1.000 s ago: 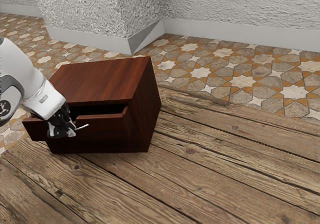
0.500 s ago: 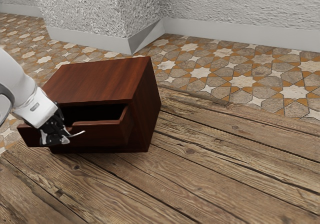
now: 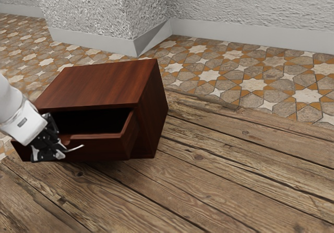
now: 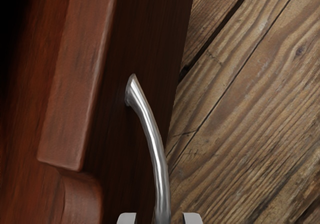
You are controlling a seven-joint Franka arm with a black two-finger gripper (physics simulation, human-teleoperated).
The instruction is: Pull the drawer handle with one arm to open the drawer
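- The gripper (image 3: 55,151), at the exterior view's left, is clamped on the drawer's metal handle (image 3: 73,148). In the wrist view the curved handle (image 4: 150,149) runs down between its two fingertips (image 4: 127,218).
- The drawer (image 3: 96,142) stands partly out of the dark wooden cabinet (image 3: 104,84), which sits on a plank floor (image 3: 219,181). A wide dark gap is open under the cabinet's top.
- Progress: the grasp is made and the pull looks well under way, with the drawer plainly open by a good part of its length. Whatever travel remains on the slide is all that appears to be left. The pictures do not show where its stop lies.
- Contents: the part of the drawer that can be seen lies in shadow, and nothing can be made out inside. Nothing rests on the cabinet's top.
- The drawer front (image 4: 145,33) sits close before the wrist camera, with the handle fixed to it.
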